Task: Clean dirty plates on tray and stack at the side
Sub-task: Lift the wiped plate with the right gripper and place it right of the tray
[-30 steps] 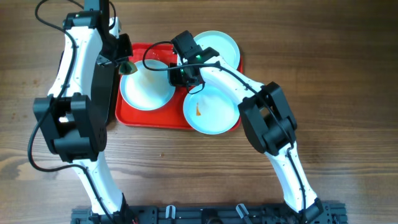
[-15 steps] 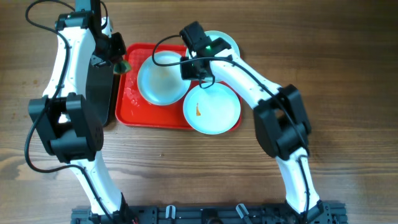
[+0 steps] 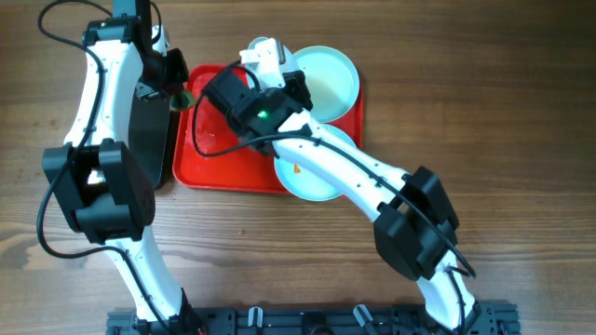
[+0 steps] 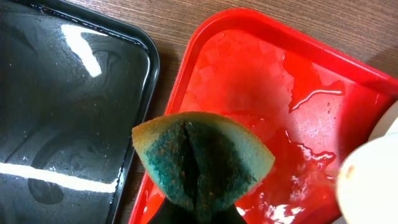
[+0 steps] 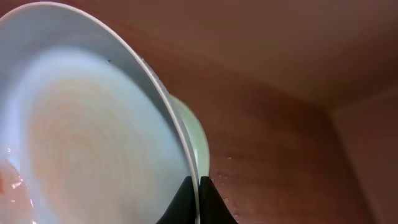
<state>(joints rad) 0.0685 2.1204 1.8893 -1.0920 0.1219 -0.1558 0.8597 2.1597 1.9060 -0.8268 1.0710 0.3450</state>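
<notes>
The red tray (image 3: 223,158) lies wet at the table's middle and shows in the left wrist view (image 4: 261,93). My right gripper (image 3: 268,73) is shut on the rim of one pale plate (image 5: 87,124), held lifted and tipped on edge above the tray's far side (image 3: 261,51). A second plate (image 3: 331,74) rests at the tray's far right corner. A third plate (image 3: 321,181) with an orange smear lies at the near right, partly under my right arm. My left gripper (image 3: 179,93) is shut on a green sponge (image 4: 202,158) over the tray's left rim.
A black tray (image 4: 62,112) with a wet sheen lies just left of the red tray, mostly under my left arm in the overhead view (image 3: 149,140). Bare wooden table (image 3: 484,112) lies to the right and in front.
My right gripper has lifted the plate off the tray's left half and tipped it on edge, the hand moving toward the far side. The left gripper held still over the tray's left rim.
</notes>
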